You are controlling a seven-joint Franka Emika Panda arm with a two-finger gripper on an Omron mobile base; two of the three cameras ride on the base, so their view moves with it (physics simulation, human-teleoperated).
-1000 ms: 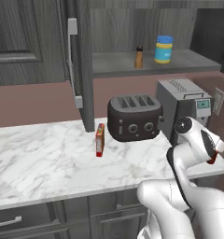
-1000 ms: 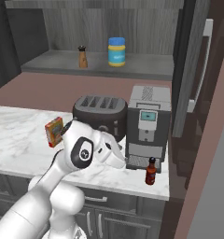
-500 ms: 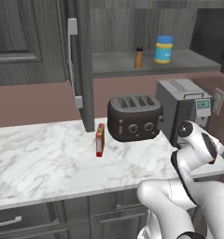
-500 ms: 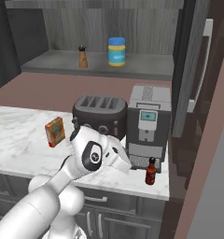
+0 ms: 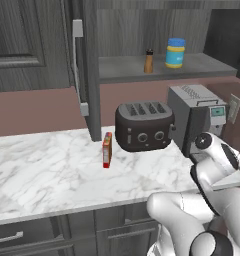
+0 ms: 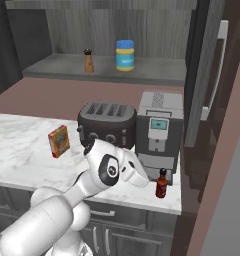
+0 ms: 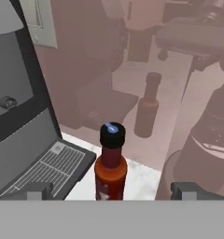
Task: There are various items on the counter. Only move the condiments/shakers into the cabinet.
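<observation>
Two of the three condiments are already sitting on the cabinet shelf [image 6: 142, 75]: the small brown shaker [image 6: 88, 61] and, at its 3 o'clock, the blue-lidded jar [image 6: 125, 55] with the light-blue label, standing apart from each other and upright. The dark red bottle [image 6: 162, 183] is the one piece left, so the job is looking roughly two-thirds done. It is standing upright on the marble counter [image 5: 47, 170] near the front edge, just in front of the coffee machine [image 6: 158, 131] at that machine's 5 o'clock in the right base view.

In the hand view the gripper [image 7: 111, 191] is hanging with its jaws spread wide and nothing between them yet, and the bottle is rising between the two fingertips [image 7: 34, 191], its black cap at about 12 o'clock from the midpoint. No contact is showing. The remaining work, as I judge it, is closing on the bottle, lifting it clear of the machine and carrying it up to the shelf beside the other two.

The slim red-orange box [image 5: 107, 149] is standing upright on the counter at the toaster's [image 5: 143, 126] 9 o'clock, well apart from the bottle, and it is meant to stay there.

The worktop is white with grey veining over dark grey drawers [image 5: 22, 237]. The cabinet door [image 5: 32, 45] is hanging open, and a dull reddish-brown wall is running behind the appliances.
</observation>
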